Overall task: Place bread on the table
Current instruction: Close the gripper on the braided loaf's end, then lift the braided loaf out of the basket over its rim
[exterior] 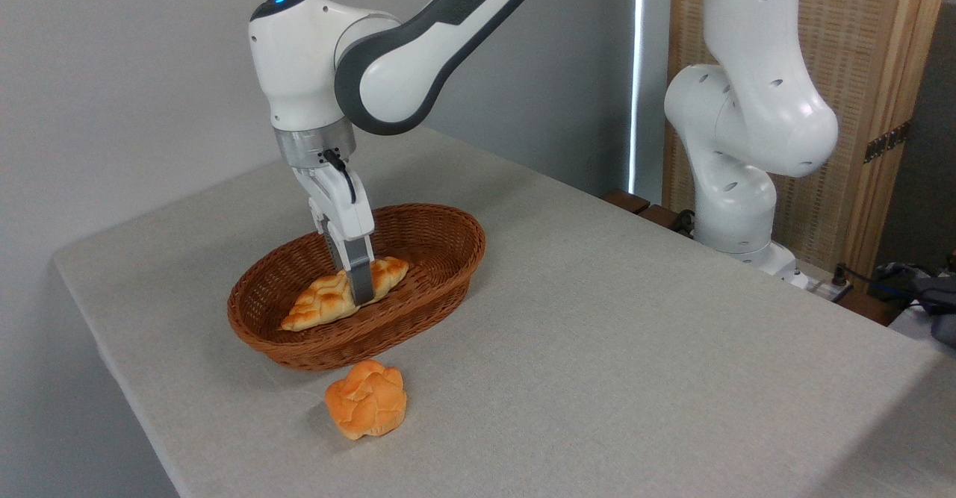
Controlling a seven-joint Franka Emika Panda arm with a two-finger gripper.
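Wicker basket (441,259) holds the bread (321,300); fingers (361,278) straddle its middle, whether pinching it I cannot tell.

No text, label, brand, number or sign can be read in the camera view.
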